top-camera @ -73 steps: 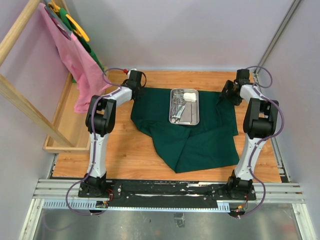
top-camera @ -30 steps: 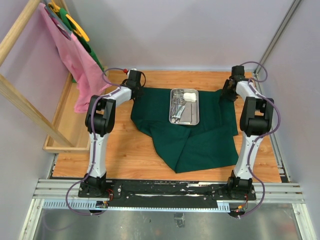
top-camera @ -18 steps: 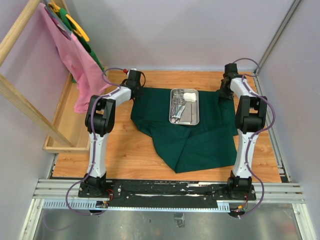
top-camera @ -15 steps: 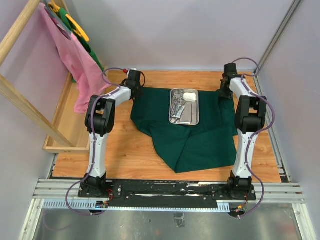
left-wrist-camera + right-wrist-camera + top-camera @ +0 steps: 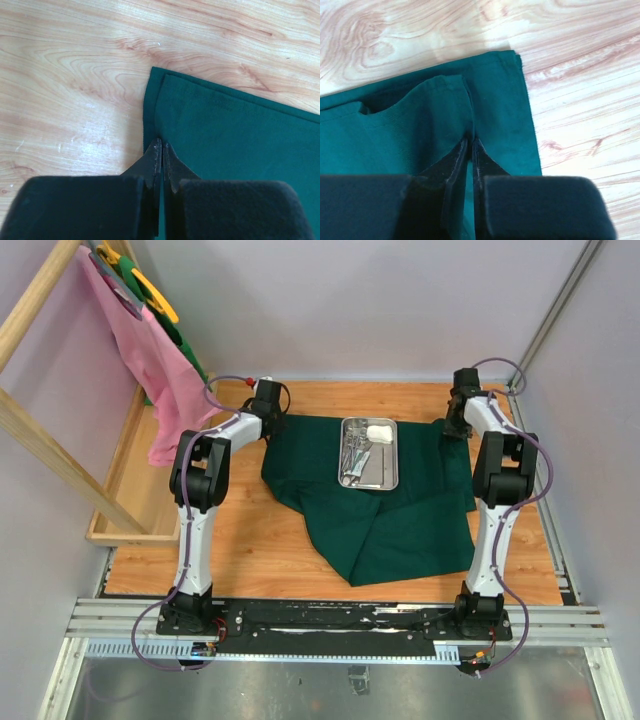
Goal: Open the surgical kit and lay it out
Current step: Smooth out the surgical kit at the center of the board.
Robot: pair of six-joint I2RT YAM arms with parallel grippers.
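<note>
Light wooden table [image 5: 250,540]: carries the whole kit, arms bolted at near edge.

Dark green cloth wrap [image 5: 400,520]: mostly opened out across table centre. Far edge roughly straight. Near part runs to a loose point w/ a crease down it, so not flat yet.

Rectangular shiny steel tray [image 5: 375,478]: sits on cloth at far middle, between the two wrists, long side running near-to-far.

Left gripper [image 5: 160,146]: at far-left corner of cloth, tips pressed together, nipping the hemmed side edge just short of the corner.

Right gripper [image 5: 470,142]: at far-right corner, jaws down to a thin slit, a raised tuck of cloth caught at the tips. Corner hem itself lies flat just beyond.

White gauze wad [image 5: 378,433]: in tray's far end.

Thin steel forceps [image 5: 352,455]: along tray's left side, too small to count pieces. Can't make out a packet.

Step in hand, my read: drawing far corners outward to flatten the wrap. To do it well:
- Pull both corners apart at the same pace, low to the tabletop, so tray doesn't slide or tip.
- Right side has only a tuck, prob. one layer, so confirm the grip bites before pulling.
- Stop once far edge goes taut, else tray gets dragged.
- Near flap needs its own pass.
</note>
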